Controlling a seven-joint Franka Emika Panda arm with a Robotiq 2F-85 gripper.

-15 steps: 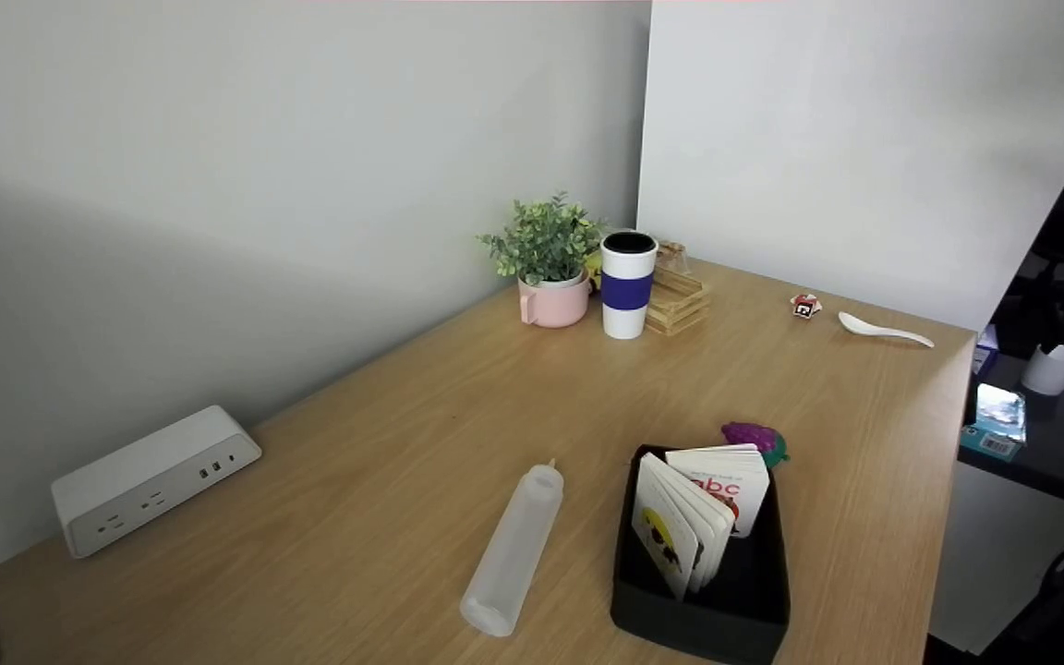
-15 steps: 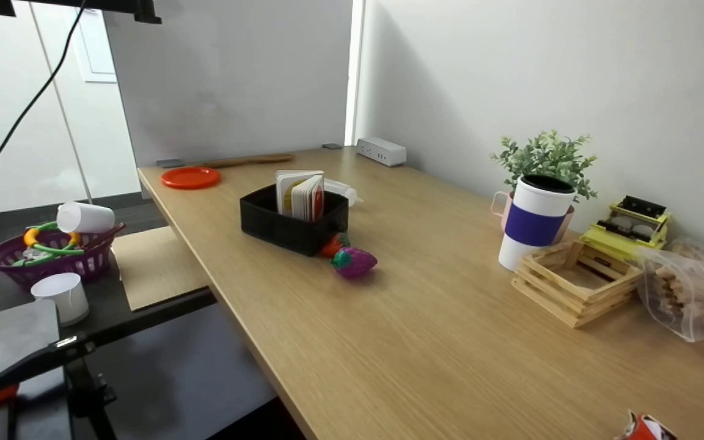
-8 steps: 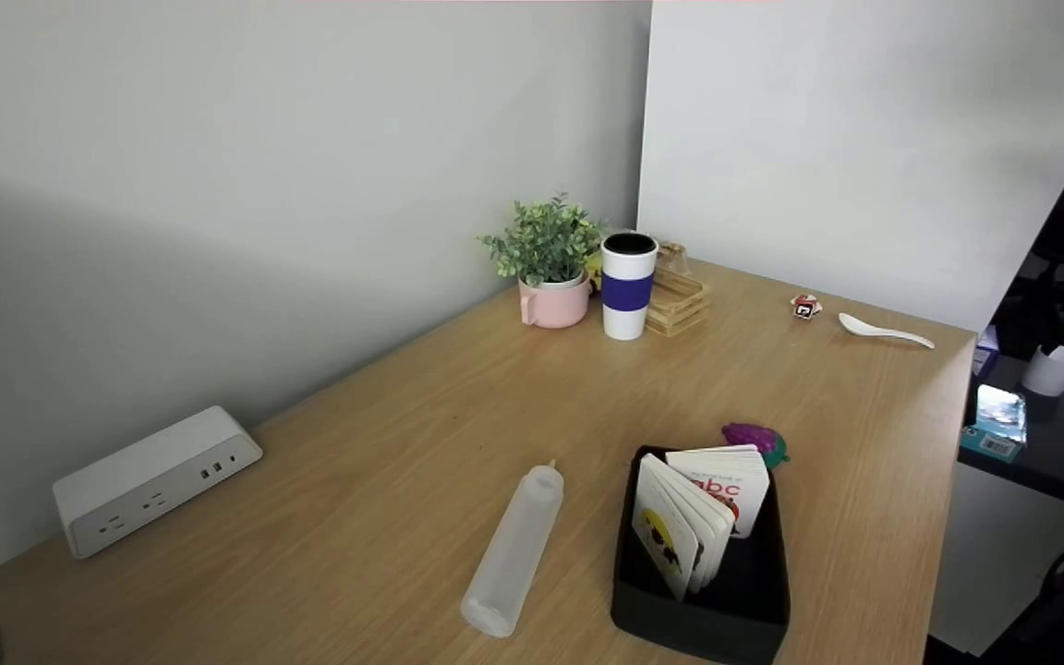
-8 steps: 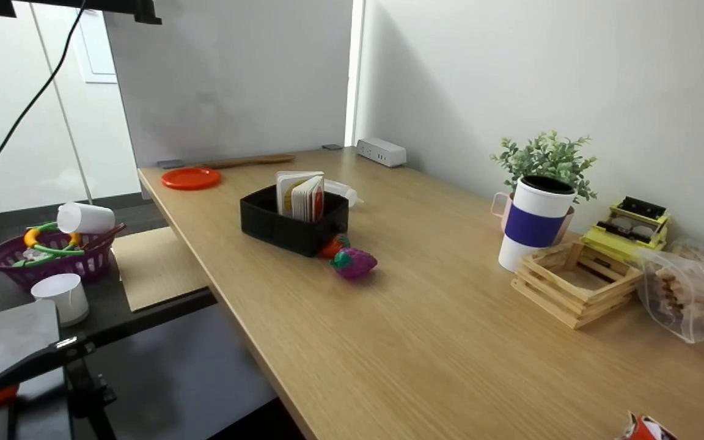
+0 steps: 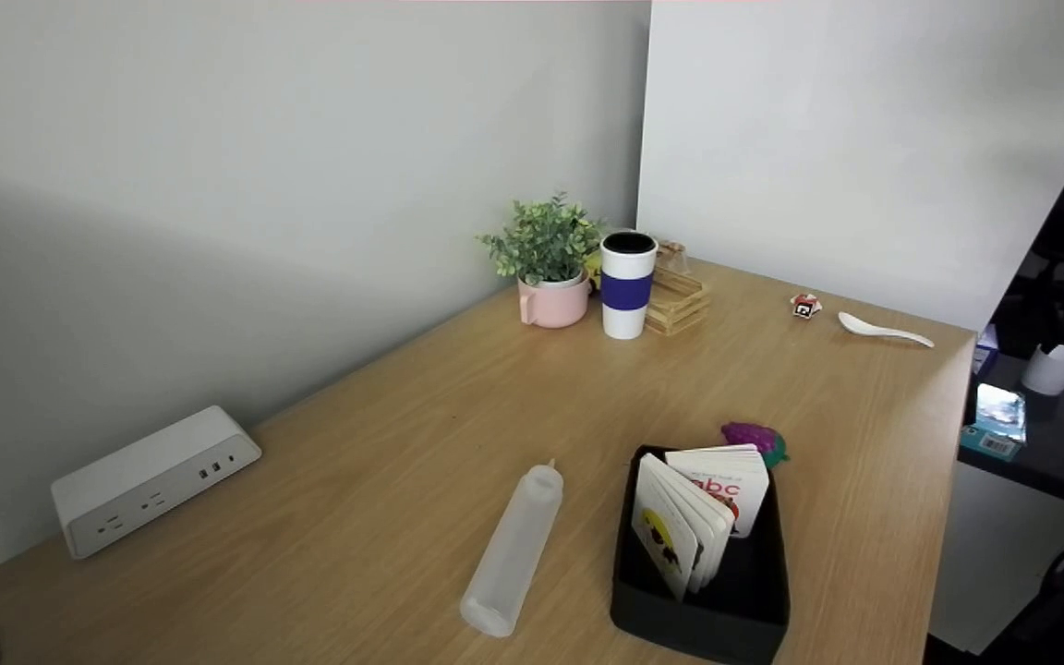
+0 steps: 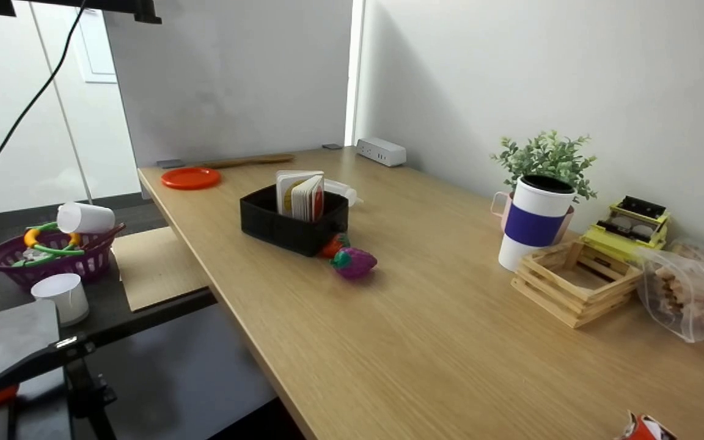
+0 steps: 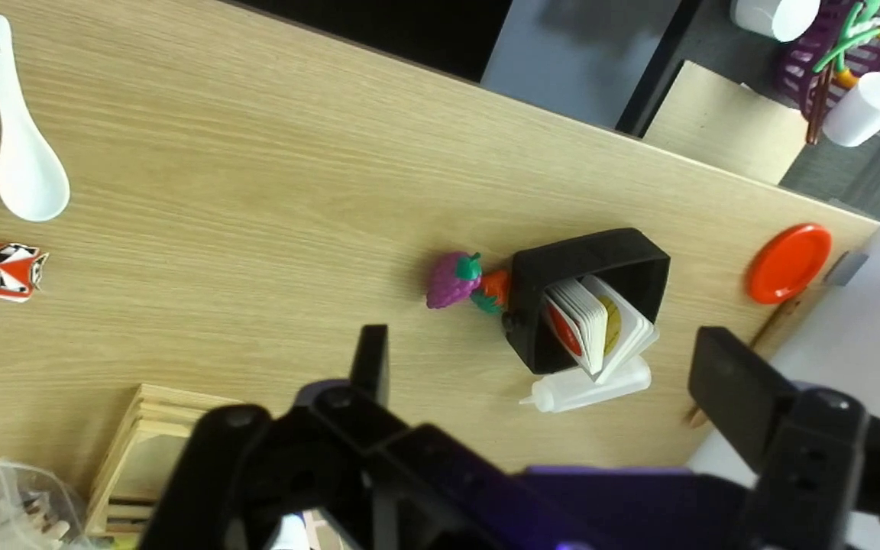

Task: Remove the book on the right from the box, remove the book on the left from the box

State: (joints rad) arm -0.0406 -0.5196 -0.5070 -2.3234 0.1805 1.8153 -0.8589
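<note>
On the wooden desk stands the black open-top box (image 5: 700,630), seen in both exterior views and in the wrist view. Two board books lean upright inside it. In an exterior view the book on the right (image 5: 741,478) carries "abc" on its cover, and the book on the left (image 5: 665,531), slightly fanned, shows a yellow circle. Their upper edges rise above the rim. My gripper (image 7: 545,355) is open in the wrist view, nothing between its widely parted fingers. It hangs high above the desk, apart from box and books, which appear beyond the fingertips.
A clear squeeze bottle (image 5: 513,554) lies beside the box. A purple toy fruit (image 7: 453,280) and a red one (image 7: 495,286) sit by its end. Farther off are a tumbler (image 6: 536,220), a wooden crate (image 6: 578,287), a red plate (image 6: 190,178) and a spoon (image 7: 27,168).
A dark piece at the right edge of an exterior view has come slightly further into view. Box, books and the other objects on the desk stay where they were.
</note>
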